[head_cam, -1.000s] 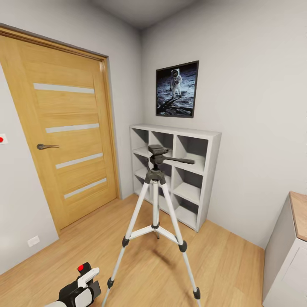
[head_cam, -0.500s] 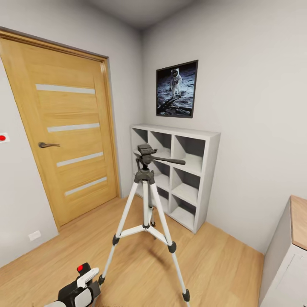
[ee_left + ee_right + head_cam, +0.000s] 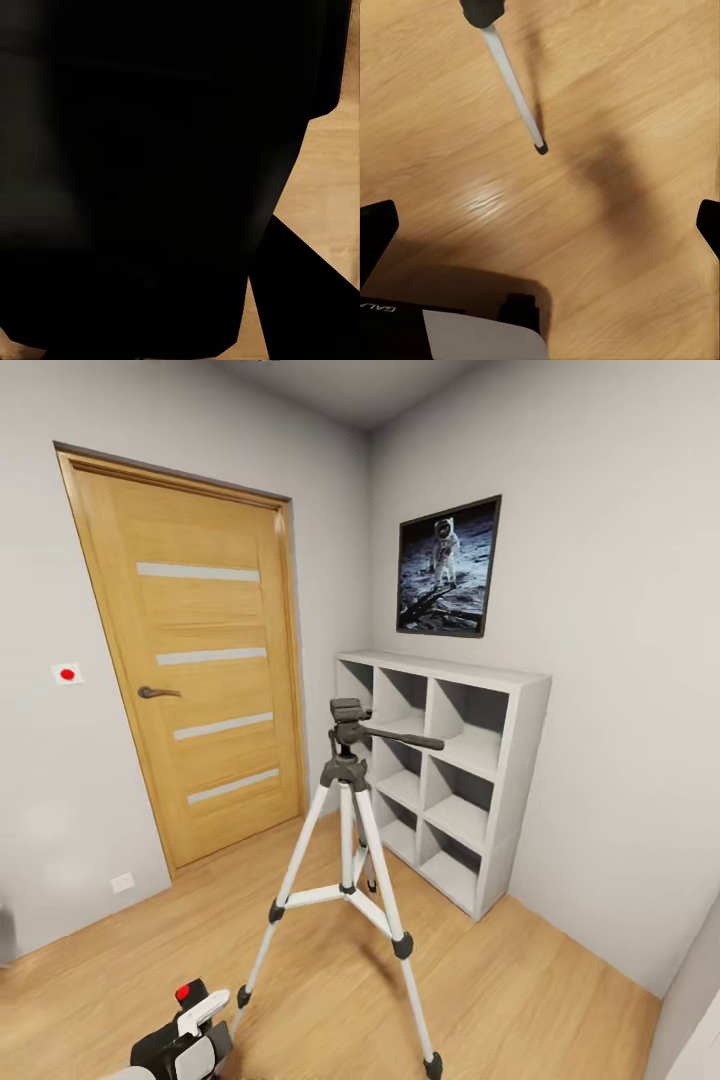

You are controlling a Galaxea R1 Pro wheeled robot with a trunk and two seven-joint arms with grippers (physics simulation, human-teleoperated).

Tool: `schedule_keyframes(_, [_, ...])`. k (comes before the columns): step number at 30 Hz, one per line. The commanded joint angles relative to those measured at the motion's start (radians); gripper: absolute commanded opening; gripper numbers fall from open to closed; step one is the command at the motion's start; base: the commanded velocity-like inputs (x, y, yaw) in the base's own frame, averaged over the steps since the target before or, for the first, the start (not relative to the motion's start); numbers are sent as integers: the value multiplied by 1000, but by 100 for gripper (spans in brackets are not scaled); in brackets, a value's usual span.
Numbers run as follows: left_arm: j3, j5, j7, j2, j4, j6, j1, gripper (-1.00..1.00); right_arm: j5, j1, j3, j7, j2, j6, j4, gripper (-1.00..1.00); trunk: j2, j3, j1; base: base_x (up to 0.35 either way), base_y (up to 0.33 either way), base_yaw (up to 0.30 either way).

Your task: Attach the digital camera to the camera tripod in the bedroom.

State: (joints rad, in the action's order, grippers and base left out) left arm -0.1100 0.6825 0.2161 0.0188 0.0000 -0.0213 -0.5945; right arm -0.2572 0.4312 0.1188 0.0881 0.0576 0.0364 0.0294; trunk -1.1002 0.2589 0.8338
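The tall camera tripod with three silver-white legs and black feet (image 3: pixel 345 860) stands on the light wood plank floor (image 3: pixel 520 980) of the bedroom, in the middle of the head view. Its dark grey head with a long thin handle (image 3: pixel 352 726) is bare on top. One thin silver leg with a small black foot (image 3: pixel 514 79) also shows in the right wrist view, resting on the floor.

Behind the tripod is a white cube shelf with open boxes (image 3: pixel 445 770), set against the pale grey wall (image 3: pixel 610 660). A dark-framed picture of an astronaut (image 3: pixel 447 568) hangs above the shelf. To the left is a big oak door with four pale stripes (image 3: pixel 200 670) and a dark handle (image 3: pixel 158 692). A little white square with a red dot (image 3: pixel 67 673) sits on the wall beside the door.

The black-and-white left gripper with a red dot (image 3: pixel 185 1032) is low at the bottom of the head view, near one tripod foot but not touching it. Something big and black (image 3: pixel 150 180) is right up against the left wrist view, too dark to tell what it is, so I cannot tell how that pincer stands. In the right wrist view the right gripper (image 3: pixel 540 229) has its two black tips far apart at the two edges, with only floor between them
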Motion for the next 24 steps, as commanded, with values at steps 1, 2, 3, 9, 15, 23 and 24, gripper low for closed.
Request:
schedule_keyframes(1, [-10,8,2,0,0,-2,-1,-100,-8,1,9,2,0,4,3,100,-1,1,0,0,-280,271])
schedule_keyframes(2, [-10,8,2,0,0,-2,-1,-100,-8,1,9,2,0,4,3,100,-1,1,0,0,-280,271])
schedule_keyframes(3, [-10,8,2,0,0,-2,-1,-100,-8,1,10,2,1,4,3,100,-1,1,0,0,-280,271])
schedule_keyframes(9, [-10,8,3,0,0,-2,-1,-100,-8,1,10,2,1,4,3,100,-1,1,0,0,-280,271])
schedule_keyframes(15, [-10,8,3,0,0,-1,-1,-100,-8,1,10,2,1,4,3,100,-1,1,0,0,-280,262])
schedule_keyframes(23, [-10,8,3,1,1,0,-1,-100,-10,1,9,3,1,5,3,100,-1,1,0,0,-113,50])
schedule_keyframes(24, [-10,8,3,1,1,0,-1,-100,-10,1,9,3,1,5,3,100,-1,1,0,0,-12,5])
